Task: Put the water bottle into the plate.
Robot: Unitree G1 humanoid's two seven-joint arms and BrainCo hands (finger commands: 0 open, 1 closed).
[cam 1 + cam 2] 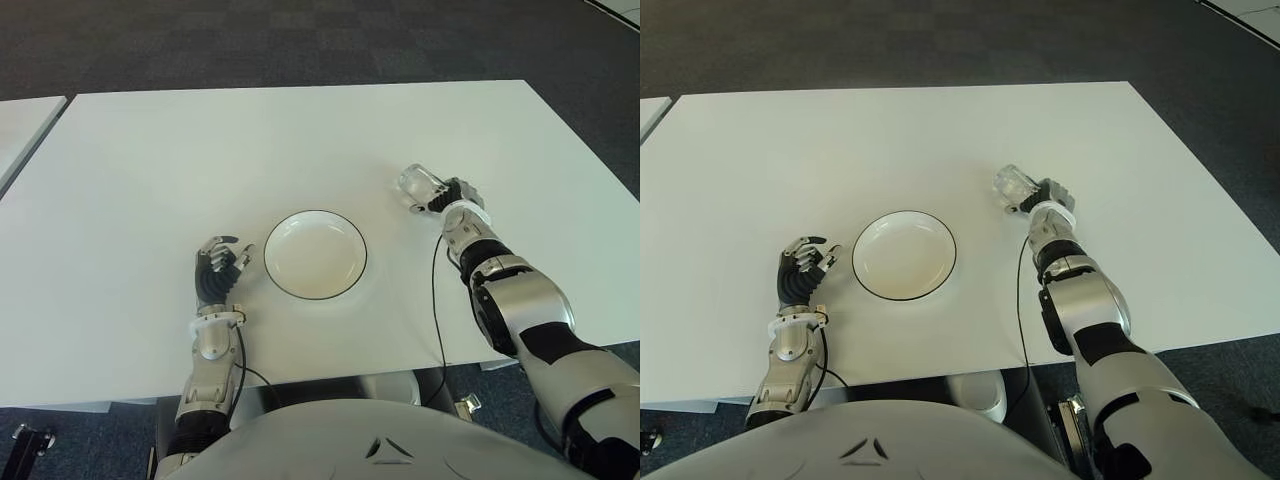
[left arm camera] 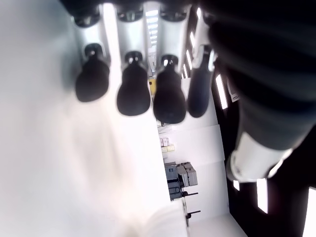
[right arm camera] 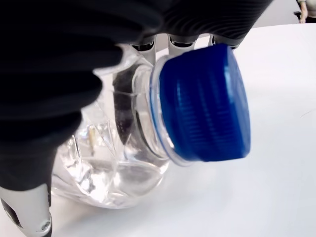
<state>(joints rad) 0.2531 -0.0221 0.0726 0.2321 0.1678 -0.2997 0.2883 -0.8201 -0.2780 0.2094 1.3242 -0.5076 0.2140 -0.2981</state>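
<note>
A clear water bottle with a blue cap lies on its side on the white table, to the right of the plate. My right hand is at the water bottle near its neck, the fingers partly open around the clear body. The white plate with a dark rim sits at the middle front of the table, with nothing in it. My left hand shows just left of the plate, its fingers loosely curled and holding nothing.
The table's front edge runs close under both forearms. A black cable trails along my right arm over the table edge. Another white table corner shows at far left. Dark carpet lies beyond.
</note>
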